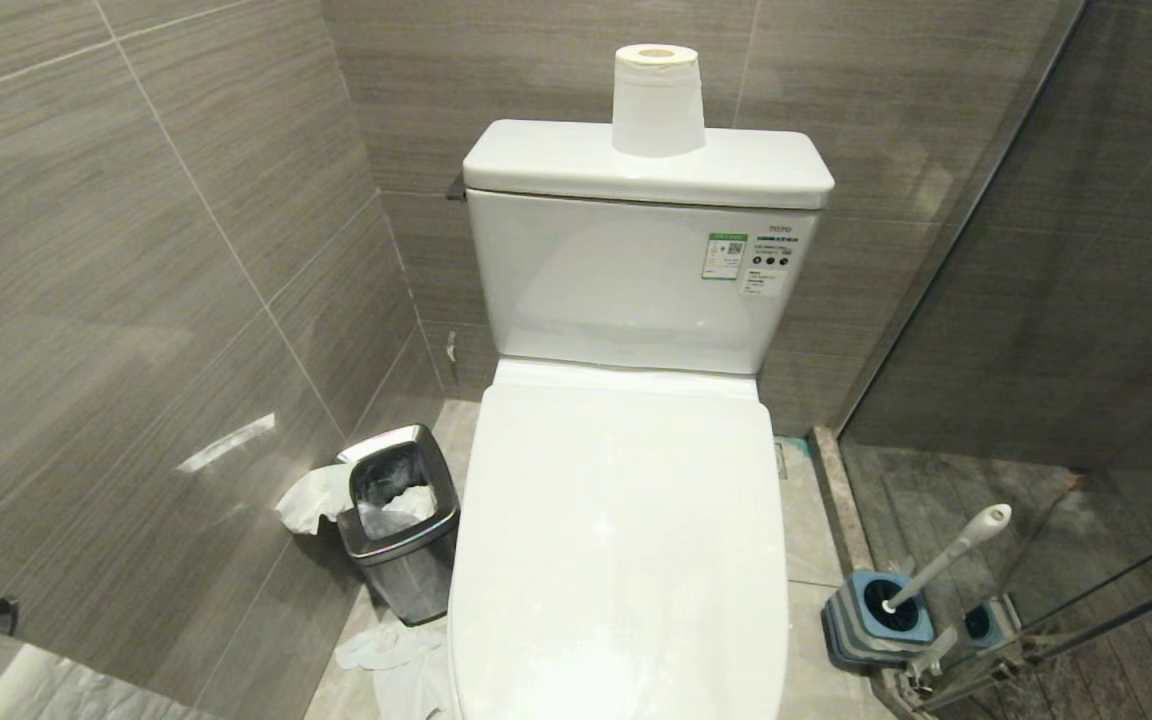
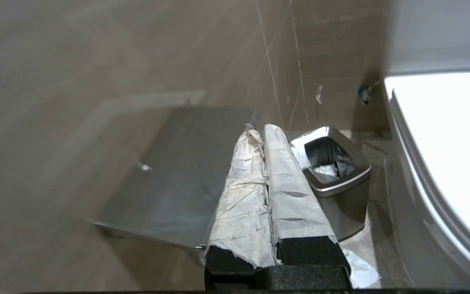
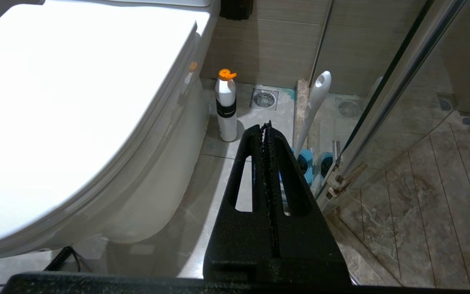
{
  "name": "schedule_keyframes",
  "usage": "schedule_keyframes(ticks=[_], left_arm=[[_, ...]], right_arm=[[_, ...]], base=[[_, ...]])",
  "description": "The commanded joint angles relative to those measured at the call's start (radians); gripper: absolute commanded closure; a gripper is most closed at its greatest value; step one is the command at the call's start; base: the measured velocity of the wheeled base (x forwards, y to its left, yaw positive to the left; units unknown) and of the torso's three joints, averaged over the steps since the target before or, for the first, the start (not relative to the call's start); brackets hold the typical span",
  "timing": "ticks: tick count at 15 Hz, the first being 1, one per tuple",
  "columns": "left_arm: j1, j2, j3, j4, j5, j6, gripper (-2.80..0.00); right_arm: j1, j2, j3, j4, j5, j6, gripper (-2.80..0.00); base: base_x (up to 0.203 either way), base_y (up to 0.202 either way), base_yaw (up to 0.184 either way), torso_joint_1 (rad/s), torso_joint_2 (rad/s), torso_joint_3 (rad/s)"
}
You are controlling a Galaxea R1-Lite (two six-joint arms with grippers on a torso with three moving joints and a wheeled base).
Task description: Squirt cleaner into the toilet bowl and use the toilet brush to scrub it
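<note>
While lid (image 1: 626, 520) shut, brush (image 1: 946, 555) docked.

Head view: high, facing down at closed toilet lid (image 1: 626, 530). Left wrist view: low, left flank, shares steel bin (image 2: 333, 175). Right wrist view: low, right flank, shares toilet brush (image 3: 314, 106).

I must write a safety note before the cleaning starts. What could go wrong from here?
1. The toilet lid is down, so cleaner squirted now would likely land on it, not in the bowl.
2. The toilet brush leans in its holder beside the glass door; pulling it could knock the glass.
</note>
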Motion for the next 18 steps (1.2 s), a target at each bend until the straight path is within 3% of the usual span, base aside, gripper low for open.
schedule_keyframes(ticks=[1,3,8,12,17,18], left_arm=[[0.000,0.000,0.197,-0.166,-0.011,-0.028,0.00],[0.000,0.000,0.290,-0.204,-0.069,-0.090,0.00],[0.000,0.000,0.380,-0.204,-0.207,-0.089,0.00],[0.000,0.000,0.386,-0.147,-0.229,-0.106,0.00],[0.000,0.000,0.386,-0.150,-0.210,-0.227,0.00],[0.000,0.000,0.386,-0.150,-0.207,-0.227,0.00]], right_arm=[[0.000,0.002,0.000,0.000,0.000,0.000,0.00],[0.002,0.002,0.000,0.000,0.000,0.000,0.00],[0.002,0.002,0.000,0.000,0.000,0.000,0.00],[0.000,0.002,0.000,0.000,0.000,0.000,0.00],[0.000,0.001,0.000,0.002,0.000,0.000,0.00],[0.002,0.002,0.000,0.000,0.000,0.000,0.00]], base=[[0.000,0.000,0.000,0.000,0.00,0.000],[0.000,0.000,0.000,0.000,0.00,0.000],[0.000,0.000,0.000,0.000,0.00,0.000],[0.000,0.000,0.000,0.000,0.00,0.000],[0.000,0.000,0.000,0.000,0.00,0.000],[0.000,0.000,0.000,0.000,0.00,0.000]])
